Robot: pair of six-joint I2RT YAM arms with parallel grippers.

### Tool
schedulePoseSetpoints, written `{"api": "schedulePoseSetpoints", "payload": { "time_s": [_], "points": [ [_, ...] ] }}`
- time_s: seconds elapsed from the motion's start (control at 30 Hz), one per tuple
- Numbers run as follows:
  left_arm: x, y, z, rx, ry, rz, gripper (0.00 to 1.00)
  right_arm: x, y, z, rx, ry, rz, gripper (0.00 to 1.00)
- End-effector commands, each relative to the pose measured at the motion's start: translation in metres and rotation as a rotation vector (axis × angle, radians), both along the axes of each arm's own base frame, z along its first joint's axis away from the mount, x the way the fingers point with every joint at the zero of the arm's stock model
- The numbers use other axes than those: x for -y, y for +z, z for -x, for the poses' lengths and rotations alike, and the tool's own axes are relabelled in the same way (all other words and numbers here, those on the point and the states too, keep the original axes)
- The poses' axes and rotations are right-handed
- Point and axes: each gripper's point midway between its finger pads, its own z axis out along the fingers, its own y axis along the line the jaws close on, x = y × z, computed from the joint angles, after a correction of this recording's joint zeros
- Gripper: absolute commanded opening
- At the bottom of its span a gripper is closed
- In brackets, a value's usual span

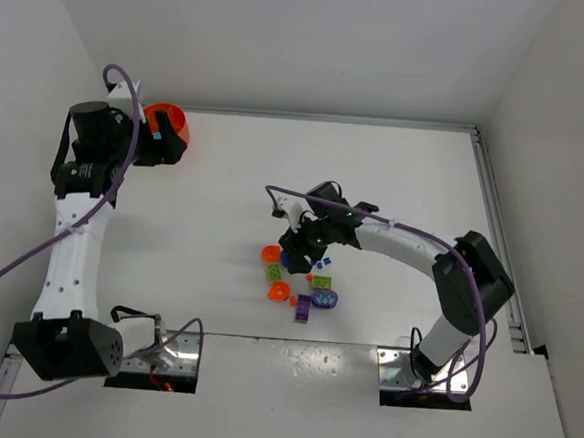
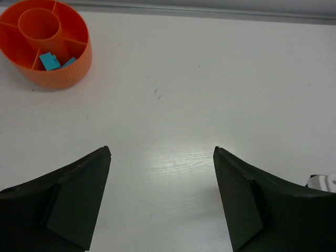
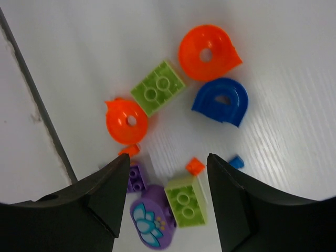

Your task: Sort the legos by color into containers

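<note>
The round orange bowl (image 2: 46, 42) with dividers stands at the far left and also shows in the top view (image 1: 168, 125); teal pieces (image 2: 51, 61) lie in one compartment. My left gripper (image 2: 161, 157) is open and empty near it, over bare table. My right gripper (image 3: 168, 163) is open and empty above the lego pile (image 1: 298, 280). Under it lie a lime brick (image 3: 185, 200), a purple flower piece (image 3: 151, 215), a purple brick (image 3: 136, 177), tiny orange (image 3: 195, 166) and blue (image 3: 236, 162) bits, two orange rounded pieces (image 3: 207, 51) (image 3: 126, 121), a blue rounded piece (image 3: 221, 101) and another lime brick (image 3: 157, 87).
A dark seam (image 3: 42, 105) runs across the table left of the pile in the right wrist view. A rail (image 1: 496, 233) edges the table on the right. Walls close in at the back and sides.
</note>
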Motion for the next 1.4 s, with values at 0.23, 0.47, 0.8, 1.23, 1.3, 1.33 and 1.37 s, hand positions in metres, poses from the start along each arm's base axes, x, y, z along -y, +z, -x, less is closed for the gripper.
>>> {"api": "schedulePoseSetpoints", "payload": {
  "time_s": [0.23,0.47,0.8,1.23,1.3,1.33,1.37],
  "points": [
    [-0.040,0.045,0.043,0.163,0.299,-0.017,0.99,-0.053,-0.006,0.019,-0.056,-0.077,-0.031,0.61],
    [-0.041,0.040,0.042,0.152,0.338,0.038,0.99,-0.060,-0.044,0.026,-0.062,-0.112,0.094,0.59],
    [-0.044,0.020,0.043,0.109,0.368,0.050,0.99,-0.054,-0.069,0.015,-0.046,-0.205,0.187,0.64],
    [-0.045,0.009,0.042,0.090,0.365,0.041,0.99,-0.070,-0.078,0.009,-0.085,-0.200,0.205,0.59],
    [-0.045,0.009,0.042,0.091,0.362,0.032,0.99,-0.064,-0.080,0.013,-0.088,-0.200,0.209,0.56],
    [-0.045,0.009,0.042,0.091,0.362,0.032,0.99,-0.063,-0.079,0.012,-0.076,-0.205,0.204,0.56],
    [-0.045,0.004,0.042,0.080,0.363,0.032,0.99,-0.058,-0.080,0.013,-0.069,-0.211,0.210,0.56]
  ]
}}
